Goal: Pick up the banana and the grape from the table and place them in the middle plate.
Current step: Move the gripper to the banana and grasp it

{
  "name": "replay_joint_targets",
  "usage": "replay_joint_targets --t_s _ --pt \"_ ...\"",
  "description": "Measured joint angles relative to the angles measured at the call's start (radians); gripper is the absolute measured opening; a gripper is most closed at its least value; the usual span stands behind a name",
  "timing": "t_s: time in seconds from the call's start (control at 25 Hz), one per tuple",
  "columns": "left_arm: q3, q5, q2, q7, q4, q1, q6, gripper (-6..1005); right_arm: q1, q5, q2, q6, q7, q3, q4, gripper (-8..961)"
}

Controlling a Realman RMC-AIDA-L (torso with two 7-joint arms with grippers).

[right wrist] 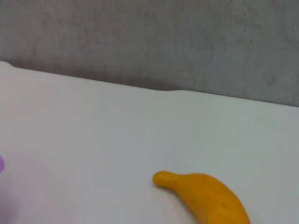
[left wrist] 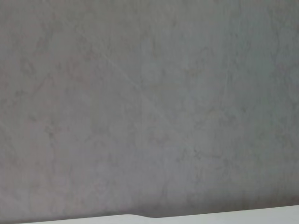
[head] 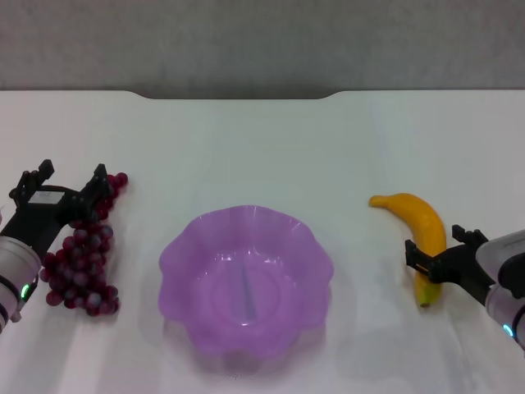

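Observation:
The purple scalloped middle plate point(head: 176, 263) sits empty at the centre of the white table point(head: 262, 148). The dark red grape bunch point(head: 82, 263) lies to its left. My left gripper point(head: 72, 187) is open, its fingers high above the table. The yellow-orange banana point(head: 418, 217) lies to the right of the plate. My right gripper point(head: 439, 250) is open, with its fingers on either side of the banana's near half. The banana's far end shows in the right wrist view point(right wrist: 205, 196). The left wrist view shows no task object.
A grey wall point(head: 262, 41) stands behind the table's far edge. The left wrist view shows only that wall point(left wrist: 149, 102) and a sliver of the table edge point(left wrist: 233, 217). A purple edge of the plate point(right wrist: 1, 164) shows in the right wrist view.

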Motion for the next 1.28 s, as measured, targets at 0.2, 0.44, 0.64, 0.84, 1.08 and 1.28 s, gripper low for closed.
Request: replay_joint_targets --t_s 0.2,0.44,0.64,0.84,1.08,1.28 --pt "0.0 0.0 0.0 0.0 0.0 0.0 0.0 895 -0.004 0.0 0.0 0.01 0.001 -0.016 0.001 895" --pt "0.0 0.0 0.0 0.0 0.001 0.0 0.0 895 -0.009 0.0 0.002 0.029 0.002 -0.017 0.001 894" --pt "0.0 0.0 0.0 0.0 0.003 -0.001 0.0 896 -0.011 0.002 0.002 0.039 0.002 -0.017 0.001 893" --pt "0.0 0.0 0.0 0.0 0.005 -0.001 0.0 896 -0.012 0.006 0.002 0.04 0.002 -0.014 0.003 848" --pt "0.0 0.0 0.0 0.0 0.006 -0.001 0.0 896 -0.012 0.008 0.001 0.042 0.004 -0.009 0.005 781" --pt "0.0 0.0 0.0 0.0 0.005 -0.001 0.0 896 -0.004 0.009 -0.002 0.065 0.014 -0.006 0.008 690"
